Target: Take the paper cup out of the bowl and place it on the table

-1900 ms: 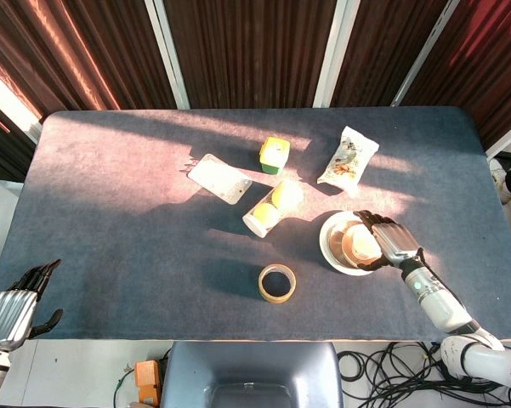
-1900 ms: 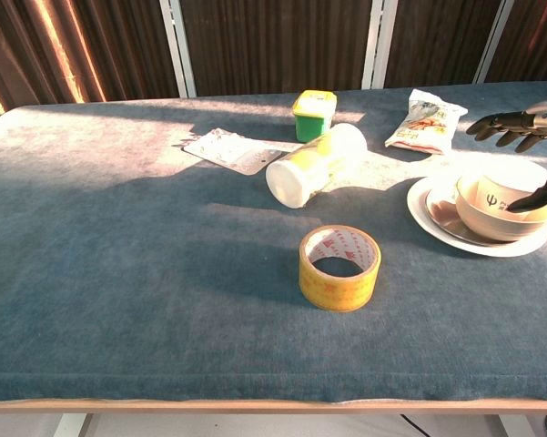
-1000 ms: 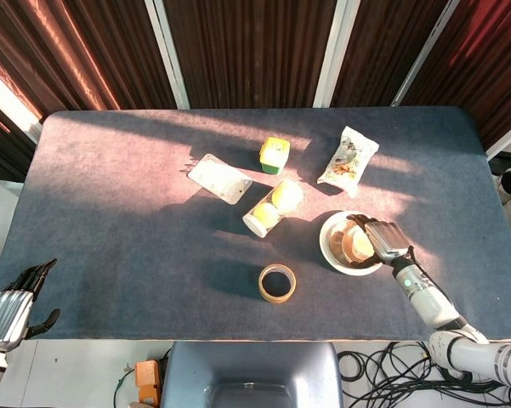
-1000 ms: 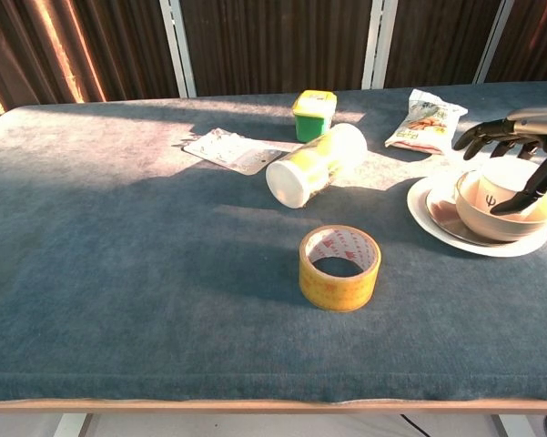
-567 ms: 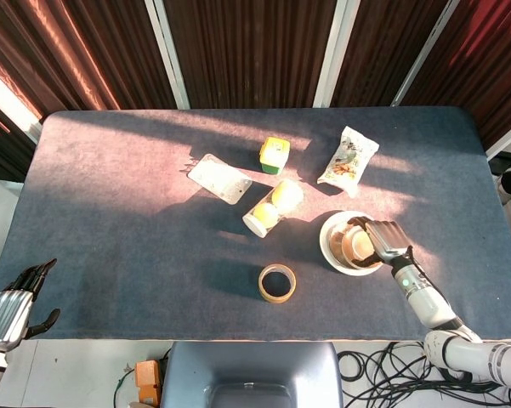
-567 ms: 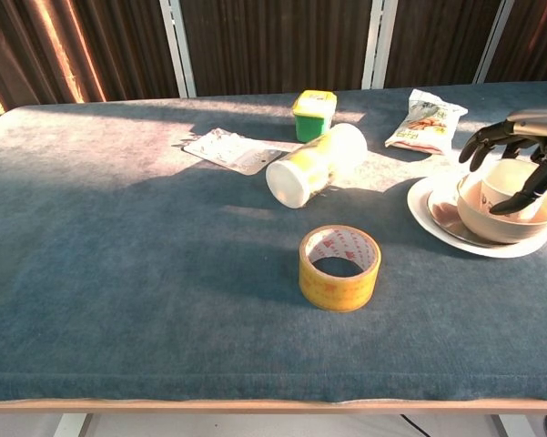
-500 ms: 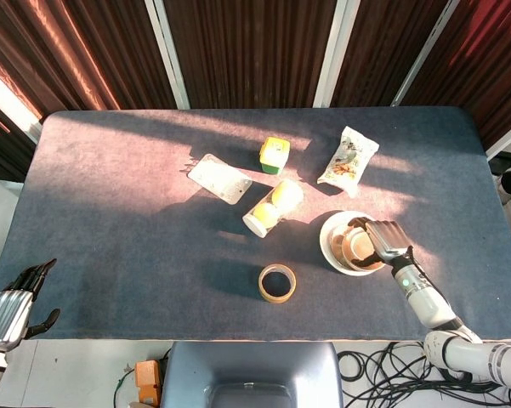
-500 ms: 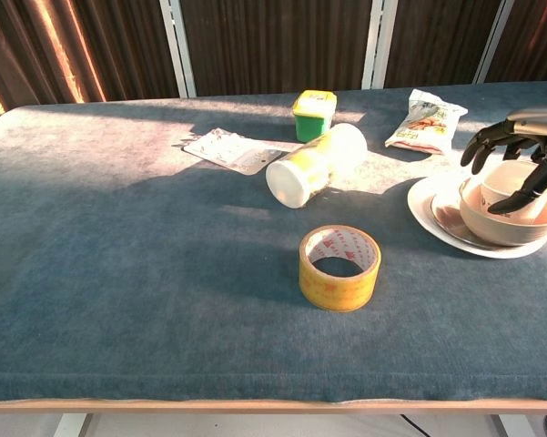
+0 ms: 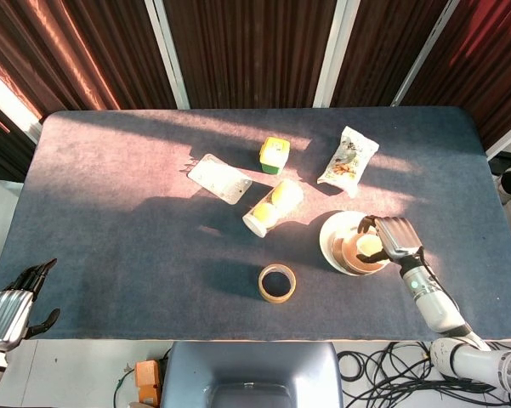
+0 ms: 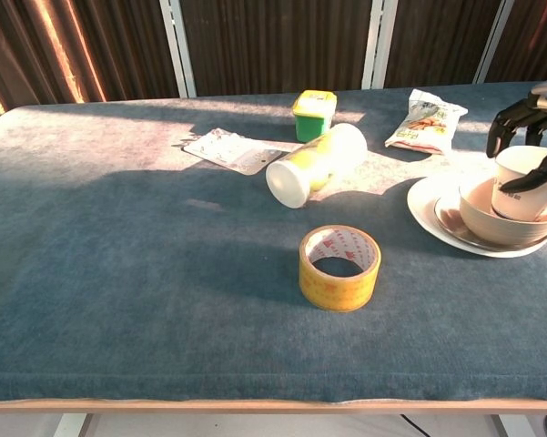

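The paper cup (image 10: 526,182) has risen within the bowl (image 10: 508,217) since a moment ago, upright, mouth up, grasped by the right hand (image 10: 532,127), partly cut off at right. The left hand (image 9: 13,299) hangs released, over the table's front left corner.
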